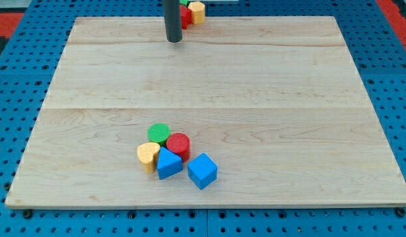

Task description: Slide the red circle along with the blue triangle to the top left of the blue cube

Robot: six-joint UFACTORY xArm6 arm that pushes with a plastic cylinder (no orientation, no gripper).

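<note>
The red circle lies in the lower middle of the wooden board. The blue triangle lies just below it, touching it. The blue cube sits to the right of the triangle and below-right of the circle, close to both. My tip is near the view's top edge, far above this cluster and touching no block.
A green circle and a yellow heart press against the cluster's left side. At the view's top, right of the rod, sit a yellow block, a red block and a sliver of a green block.
</note>
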